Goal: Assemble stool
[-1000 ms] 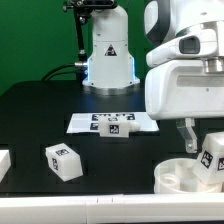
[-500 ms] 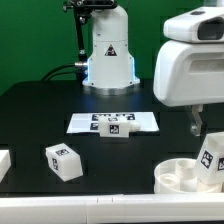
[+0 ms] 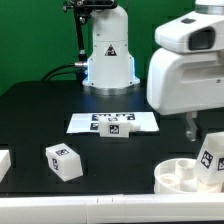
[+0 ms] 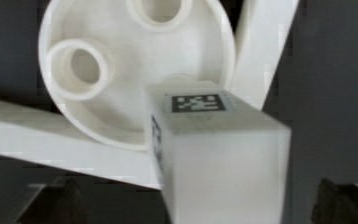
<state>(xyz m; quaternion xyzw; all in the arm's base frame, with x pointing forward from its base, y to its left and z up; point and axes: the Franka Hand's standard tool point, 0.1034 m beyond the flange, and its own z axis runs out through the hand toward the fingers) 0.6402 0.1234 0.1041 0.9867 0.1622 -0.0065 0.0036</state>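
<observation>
The round white seat disc (image 3: 180,176) lies at the front of the exterior view's right, sockets up; it also shows in the wrist view (image 4: 114,70). A white tagged leg (image 3: 212,158) stands at its right side, slightly tilted; the wrist view shows it close up (image 4: 220,150). My gripper (image 3: 193,130) hangs just above that leg. In the wrist view the gripper (image 4: 197,198) is open, with a dark gap between the leg and each finger. A second leg (image 3: 63,160) lies on the table at the front left.
The marker board (image 3: 92,122) lies mid-table with a small lone tagged block (image 3: 118,128) on it. The robot base (image 3: 108,55) stands behind. A white piece (image 3: 3,163) sits at the left edge. White rails (image 4: 34,130) run beside the disc.
My gripper rose off the leg a second ago and has since risen a little further. The leg stays at the disc.
</observation>
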